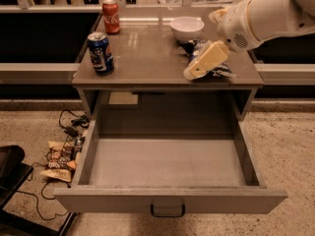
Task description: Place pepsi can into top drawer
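**A:** ok so where's the pepsi can (101, 53) sitting?

**B:** upright on the left part of the worktop (147, 53), close to the front edge, upper left of the frame. The red cola can (111, 16) is behind it, nearer the top edge, not touching.

**A:** and the tool?

**B:** the tool (191, 73) hangs over the right side of the worktop, upper right of centre, angled down-left. It's in front of a blue-and-white snack bag (222, 72), with a white bowl (187, 27) just above it in the frame. Clenched or released? released. It's well apart from the pepsi can.

**A:** drawer?

**B:** top drawer (167, 199) is pulled out wide, filling the lower half of the frame. Dark loop handle (168, 211) sits mid front panel.
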Controlling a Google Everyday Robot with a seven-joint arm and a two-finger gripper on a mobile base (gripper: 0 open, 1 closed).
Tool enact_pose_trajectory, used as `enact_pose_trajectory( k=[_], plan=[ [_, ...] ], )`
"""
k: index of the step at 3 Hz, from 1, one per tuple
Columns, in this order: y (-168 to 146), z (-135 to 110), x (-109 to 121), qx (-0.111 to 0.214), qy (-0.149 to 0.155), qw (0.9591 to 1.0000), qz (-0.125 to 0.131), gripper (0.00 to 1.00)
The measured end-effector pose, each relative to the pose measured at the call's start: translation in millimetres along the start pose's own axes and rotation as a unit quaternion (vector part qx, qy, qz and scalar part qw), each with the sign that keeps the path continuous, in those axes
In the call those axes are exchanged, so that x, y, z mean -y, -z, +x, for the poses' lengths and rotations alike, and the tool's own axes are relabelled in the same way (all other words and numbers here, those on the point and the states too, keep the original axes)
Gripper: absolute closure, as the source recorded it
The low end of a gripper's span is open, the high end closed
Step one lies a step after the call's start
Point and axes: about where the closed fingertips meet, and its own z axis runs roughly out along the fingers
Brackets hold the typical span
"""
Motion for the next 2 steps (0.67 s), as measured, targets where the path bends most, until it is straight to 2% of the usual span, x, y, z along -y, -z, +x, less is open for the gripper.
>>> enact_pose_trajectory(
  k=[1, 2],
  plan=[
    [-37.2, -21.8, 9.7, 0.058, 0.002, 0.9983, 0.005, 0.00],
    [-37.2, -21.8, 9.7, 0.058, 0.002, 0.9983, 0.005, 0.00]
  ],
)
